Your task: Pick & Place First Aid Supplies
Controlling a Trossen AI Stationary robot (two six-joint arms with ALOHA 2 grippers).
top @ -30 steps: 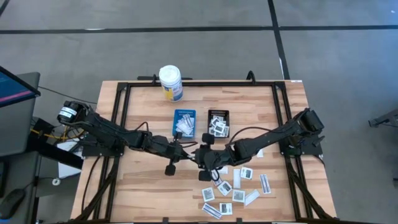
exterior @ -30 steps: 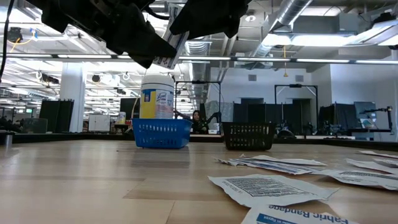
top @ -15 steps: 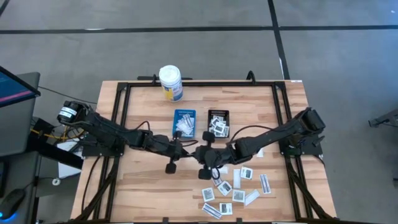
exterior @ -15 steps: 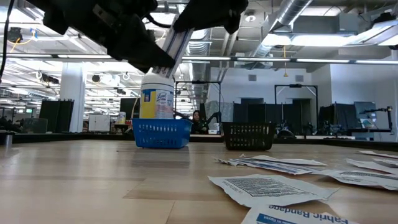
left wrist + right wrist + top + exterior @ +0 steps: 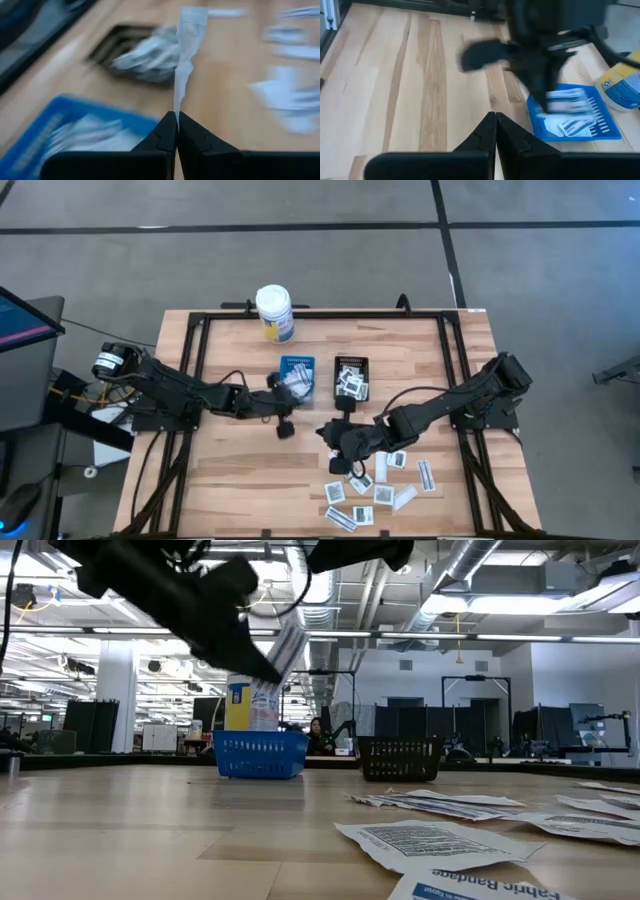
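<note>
My left arm reaches in from the table's left edge toward the middle, and my left gripper hangs at the blue tray's near edge, above the wood. Its fingers are clenched on a narrow white strip; the strip's long axis runs straight out from the fingertips, and in the low view it tilts up and to the right, above the tray's rim.

My right arm comes from the table's right edge, bent low across the wood, with my right gripper pressed together and holding nothing that I can see. It sits at the upper left edge of the scattered packets, below the black tray.

The blue and black trays stand side by side mid-table, both with packets inside; the white bottle stands close behind the blue tray, near the far rail. Bare wood lies open between my two grippers and along the table's near left.
</note>
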